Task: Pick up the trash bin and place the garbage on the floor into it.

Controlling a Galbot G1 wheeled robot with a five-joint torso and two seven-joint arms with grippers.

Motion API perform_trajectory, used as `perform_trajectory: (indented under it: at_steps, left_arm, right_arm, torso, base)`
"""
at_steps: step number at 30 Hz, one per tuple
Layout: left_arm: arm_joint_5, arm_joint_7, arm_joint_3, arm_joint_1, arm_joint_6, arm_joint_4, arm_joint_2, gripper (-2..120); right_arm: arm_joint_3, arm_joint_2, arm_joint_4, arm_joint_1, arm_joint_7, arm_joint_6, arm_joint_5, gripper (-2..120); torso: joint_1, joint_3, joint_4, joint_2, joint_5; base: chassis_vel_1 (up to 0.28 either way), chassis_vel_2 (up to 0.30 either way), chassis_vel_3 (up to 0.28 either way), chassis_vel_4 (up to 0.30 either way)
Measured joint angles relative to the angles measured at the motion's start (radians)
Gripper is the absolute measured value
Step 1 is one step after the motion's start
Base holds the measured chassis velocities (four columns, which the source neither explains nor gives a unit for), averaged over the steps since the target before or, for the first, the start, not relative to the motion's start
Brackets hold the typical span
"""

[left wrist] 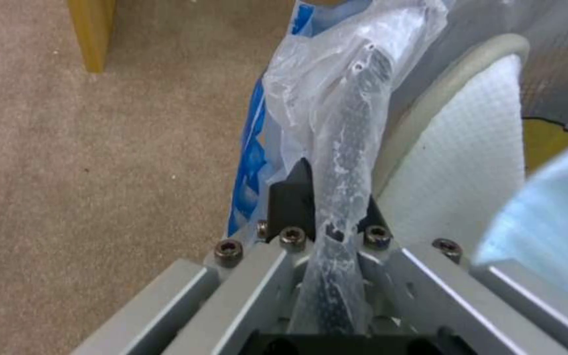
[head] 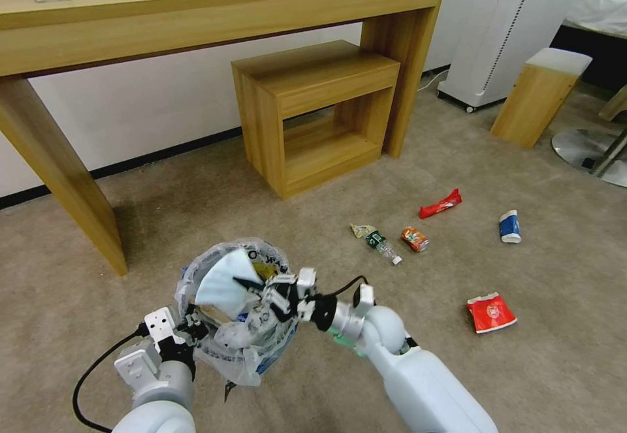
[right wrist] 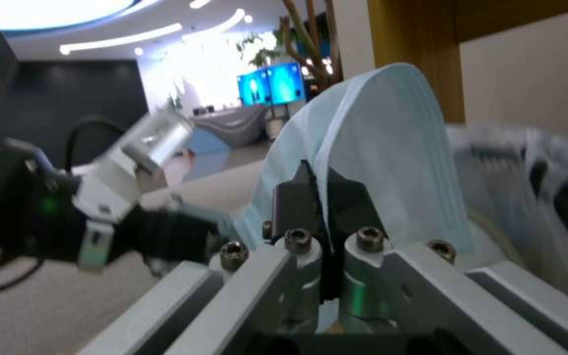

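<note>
The trash bin (head: 225, 358), lined with a crinkly plastic bag, hangs above the floor (head: 196, 211) in front of me. My left gripper (head: 194, 328) is shut on its near rim; the left wrist view shows the fingers (left wrist: 291, 197) pinching rim and bag (left wrist: 343, 98). My right gripper (head: 251, 284) is over the bin's mouth, shut on a pale blue face mask (head: 225, 279) (right wrist: 376, 148). A white slipper (left wrist: 455, 162) lies inside the bin. On the carpet to the right lie a plastic bottle (head: 383, 245), a crushed can (head: 415, 239), two red wrappers (head: 439, 204) (head: 490, 312) and a blue-white paper cup (head: 510, 226).
A long wooden console table (head: 196, 8) stands against the wall, with a small wooden shelf unit (head: 313, 113) under its right end. A white appliance (head: 503, 28), a white-topped wooden stool (head: 539, 96) and a chrome chair base (head: 591, 149) stand at the far right.
</note>
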Motion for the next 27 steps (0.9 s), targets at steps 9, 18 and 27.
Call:
perform_trajectory:
  at_steps: [9,18,27]
  left_arm:
    - [0.002,0.001,0.004,0.003,0.000,-0.010,-0.002,0]
    - [0.000,0.000,-0.010,0.008,0.003,-0.025,0.004,0]
    - [-0.046,-0.032,-0.039,0.005,0.058,-0.038,0.053,0]
  right_arm:
    - [0.020,-0.033,0.013,-0.023,0.018,-0.005,-0.068,28]
    - [0.066,-0.218,0.109,-0.061,0.021,0.008,-0.104,61]
    - [0.168,-0.280,0.225,-0.119,0.093,0.054,-0.041,96]
  torso:
    - [0.000,0.000,-0.0001,0.000,0.0001]
    - [0.000,0.000,-0.0002,0.000,0.0001]
    - [0.000,0.000,-0.0002,0.000,0.0001]
  base:
    - [0.000,0.000,0.000,0.000]
    - [0.000,0.000,0.000,0.000]
    - [0.000,0.000,0.000,0.000]
